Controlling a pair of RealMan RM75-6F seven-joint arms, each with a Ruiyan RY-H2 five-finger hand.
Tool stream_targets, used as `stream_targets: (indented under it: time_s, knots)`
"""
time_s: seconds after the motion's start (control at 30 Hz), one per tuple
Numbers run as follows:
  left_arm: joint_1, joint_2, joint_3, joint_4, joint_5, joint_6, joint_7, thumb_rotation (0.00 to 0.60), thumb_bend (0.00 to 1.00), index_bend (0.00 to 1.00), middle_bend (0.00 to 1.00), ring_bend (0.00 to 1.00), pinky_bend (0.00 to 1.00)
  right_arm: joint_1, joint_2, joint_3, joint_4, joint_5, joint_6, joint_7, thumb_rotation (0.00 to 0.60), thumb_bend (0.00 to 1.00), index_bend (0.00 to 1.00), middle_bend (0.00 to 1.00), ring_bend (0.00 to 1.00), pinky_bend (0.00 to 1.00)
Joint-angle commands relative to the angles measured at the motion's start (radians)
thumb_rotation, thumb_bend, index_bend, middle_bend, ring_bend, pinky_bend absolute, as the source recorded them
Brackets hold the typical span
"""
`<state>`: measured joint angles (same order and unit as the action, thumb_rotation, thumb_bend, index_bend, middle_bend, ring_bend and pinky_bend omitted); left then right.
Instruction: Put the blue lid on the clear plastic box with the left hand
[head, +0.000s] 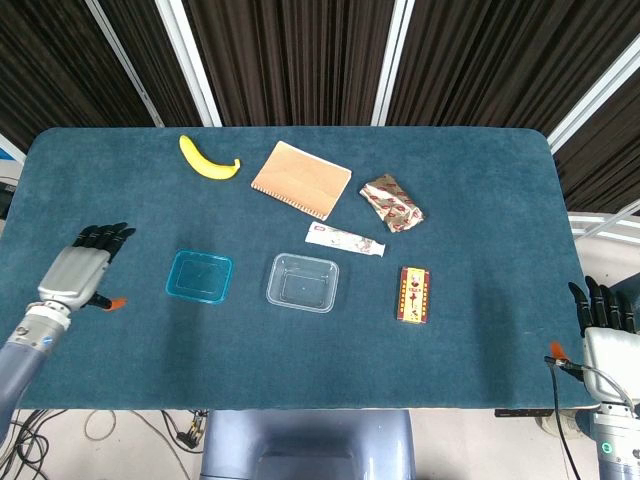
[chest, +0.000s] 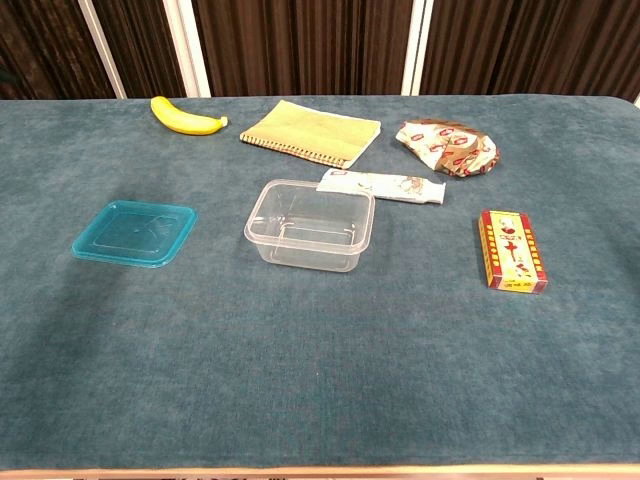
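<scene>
The blue lid (head: 199, 276) (chest: 135, 233) lies flat on the table, left of the clear plastic box (head: 302, 282) (chest: 310, 224), which stands open and empty with a gap between them. My left hand (head: 82, 269) hovers over the table to the left of the lid, fingers extended and apart, holding nothing. My right hand (head: 608, 326) sits off the table's right front corner, fingers straight, empty. Neither hand shows in the chest view.
A banana (head: 208, 159) and a spiral notebook (head: 301, 178) lie at the back. A patterned wrapper (head: 391, 202), a small tube-like packet (head: 345, 239) and a red-and-yellow box (head: 414, 294) lie right of the clear box.
</scene>
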<state>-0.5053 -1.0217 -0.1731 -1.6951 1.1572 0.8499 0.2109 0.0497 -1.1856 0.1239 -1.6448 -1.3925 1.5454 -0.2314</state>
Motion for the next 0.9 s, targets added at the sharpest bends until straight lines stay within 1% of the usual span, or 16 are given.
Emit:
stream_targets:
  time_s: [0.03,0.17,0.23,0.3,0.4,0.53,0.67,0.9]
  knots:
    - [-0.047,-0.058,0.006,0.031,-0.058,-0.038,0.038,0.6,0.05,0.01,0.01,0.0,0.0,0.0,-0.001,0.0,0.0,-0.001,-0.001,-0.003,0.6,0.3,0.09,0.03,0.0,0.0]
    - [-0.092,-0.115,0.006,0.079,-0.105,-0.063,0.067,0.6,0.05,0.01,0.01,0.0,0.0,0.0,-0.001,0.0,0.001,-0.001,-0.001,-0.004,0.6,0.3,0.09,0.03,0.0,0.0]
    - [-0.114,-0.142,0.013,0.106,-0.118,-0.076,0.089,0.6,0.05,0.02,0.02,0.0,0.0,0.0,-0.003,0.001,0.001,0.003,-0.001,-0.007,0.6,0.3,0.09,0.03,0.0,0.0]
    - [-0.145,-0.196,0.027,0.166,-0.127,-0.094,0.128,0.6,0.05,0.02,0.02,0.0,0.0,-0.001,-0.004,0.004,0.001,0.01,0.001,-0.009,0.6,0.3,0.09,0.03,0.0,0.0]
    - [-0.165,-0.238,0.036,0.213,-0.139,-0.094,0.148,0.6,0.05,0.02,0.02,0.0,0.0,-0.003,-0.005,0.006,0.0,0.014,0.002,-0.011,0.6,0.3,0.09,0.03,0.0,0.0]
    - [-0.186,-0.269,0.041,0.25,-0.149,-0.115,0.138,0.6,0.05,0.02,0.02,0.0,0.0,-0.004,-0.006,0.008,-0.001,0.019,0.003,-0.014,0.6,0.3,0.09,0.03,0.0,0.0]
    - [-0.214,-0.281,0.05,0.265,-0.183,-0.164,0.133,0.6,0.05,0.02,0.03,0.0,0.0,-0.004,-0.008,0.012,-0.003,0.029,0.002,-0.023,0.6,0.3,0.09,0.03,0.0,0.0]
    - [-0.248,-0.321,0.073,0.292,-0.201,-0.181,0.152,0.6,0.05,0.02,0.04,0.0,0.0,-0.004,-0.008,0.014,-0.005,0.032,0.003,-0.024,0.6,0.3,0.09,0.03,0.0,0.0]
